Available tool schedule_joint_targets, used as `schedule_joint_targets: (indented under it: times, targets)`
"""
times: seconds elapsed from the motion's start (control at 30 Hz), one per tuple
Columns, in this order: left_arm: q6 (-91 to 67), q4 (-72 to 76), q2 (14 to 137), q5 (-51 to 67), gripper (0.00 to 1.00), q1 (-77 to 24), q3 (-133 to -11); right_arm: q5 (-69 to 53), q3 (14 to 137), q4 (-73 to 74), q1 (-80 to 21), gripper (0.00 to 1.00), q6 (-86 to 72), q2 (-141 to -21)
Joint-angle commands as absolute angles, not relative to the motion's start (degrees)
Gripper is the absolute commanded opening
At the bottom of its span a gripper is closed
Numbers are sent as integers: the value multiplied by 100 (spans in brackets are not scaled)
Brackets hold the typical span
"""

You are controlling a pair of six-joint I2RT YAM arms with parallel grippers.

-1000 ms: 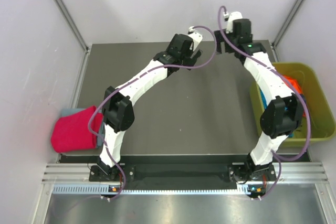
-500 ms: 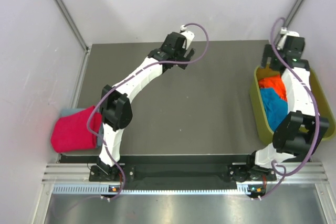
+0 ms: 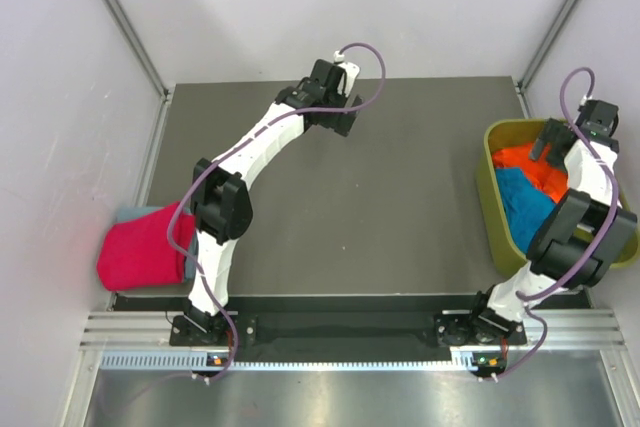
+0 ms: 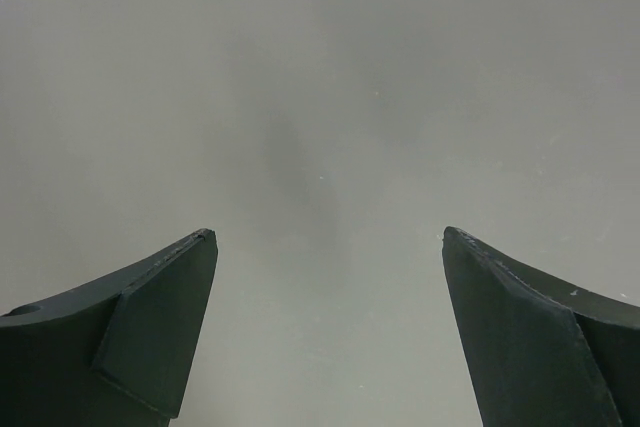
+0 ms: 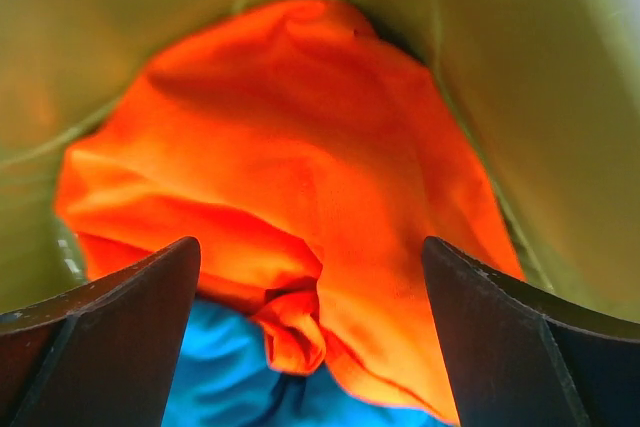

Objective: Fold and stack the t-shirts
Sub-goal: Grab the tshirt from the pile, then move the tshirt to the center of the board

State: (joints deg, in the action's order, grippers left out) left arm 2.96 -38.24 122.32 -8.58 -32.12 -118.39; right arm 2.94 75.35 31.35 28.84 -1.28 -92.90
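A crumpled orange t-shirt (image 3: pixel 518 159) (image 5: pixel 300 117) lies on a teal-blue t-shirt (image 3: pixel 525 205) (image 5: pixel 225 382) inside the olive-green bin (image 3: pixel 487 187). My right gripper (image 3: pixel 553 143) (image 5: pixel 310 243) hangs open just above the orange cloth, with a finger on either side of a fold and nothing held. A folded magenta-pink t-shirt (image 3: pixel 140 249) rests on a grey-blue one (image 3: pixel 127 213) at the table's left edge. My left gripper (image 3: pixel 340 123) (image 4: pixel 328 237) stands open over bare table at the far middle.
The bin's walls (image 5: pixel 140 17) close in around the right gripper. The dark table top (image 3: pixel 380 207) is bordered by pale walls on the left, right and far sides. The folded pile overhangs the table's left edge.
The right arm has swung from the far middle of the table rightward and down into the bin. The left arm has shifted slightly left and lower.
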Motion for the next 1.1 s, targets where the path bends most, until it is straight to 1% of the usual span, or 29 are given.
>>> schedule_joint_targets:
  times: [0.0, 0.07, 0.1, 0.13, 0.17, 0.2, 0.23, 0.27, 0.3, 0.37, 0.43, 0.5, 0.63, 0.67, 0.73, 0.77, 0.93, 1.07]
  targets:
    - [88, -3814, 12050, -562, 98, -3164, -12067, 290, 7558, 2988, 2927, 91, -115, -9526]
    - [97, -3788, 12024, -562, 94, -3147, -12067, 325, 7567, 2945, 2944, 88, -97, -9624]
    - [97, -3797, 12015, -562, 90, -3146, -12076, 325, 7585, 2944, 2953, 82, -88, -9694]
    - [97, -3797, 11997, -571, 81, -3146, -12076, 316, 7602, 2953, 2971, 63, -97, -9703]
    - [97, -3797, 11980, -563, 80, -3138, -12067, 247, 7646, 2962, 2979, 49, -97, -9703]
    - [105, -3797, 11971, -580, 79, -3129, -12041, 159, 7690, 2962, 2979, 37, -105, -9668]
    - [97, -3797, 11945, -632, 81, -3129, -12015, 115, 7725, 2979, 2971, 18, -140, -9642]
    - [79, -3779, 11927, -711, 84, -3129, -11980, 45, 7804, 2988, 2953, 8, -175, -9607]
    - [88, -3771, 11918, -773, 86, -3120, -11892, 44, 7839, 2988, 2927, 0, -202, -9493]
    - [123, -3753, 11883, -826, 91, -3094, -11830, 61, 7997, 2988, 2787, 0, -211, -9352]
    - [141, -3727, 11874, -931, 93, -3059, -11821, 62, 8147, 2988, 2646, 0, -194, -9124]
    - [219, -3639, 11865, -1089, 96, -2989, -11891, 35, 8402, 2883, 2234, 0, -45, -8809]
    - [483, -3463, 11857, -1493, 97, -2804, -12155, -693, 8613, 2190, 1241, 0, 492, -8254]
    - [527, -3419, 11848, -1581, 98, -2717, -12225, -938, 8796, 1962, 839, 0, 527, -8227]
    - [571, -3366, 11839, -1687, 99, -2611, -12296, -1229, 9139, 1890, 476, 0, 484, -8401]
    - [571, -3358, 11821, -1714, 99, -2489, -12357, -1526, 9497, 1829, 179, 0, 414, -8498]
    - [439, -3270, 11611, -2030, 99, -2101, -12375, -2179, 10536, 1521, -771, 0, -219, -9298]
    - [431, -3261, 11444, -2109, 99, -1925, -12349, -2749, 11441, 1494, -1299, 0, -360, -9799]
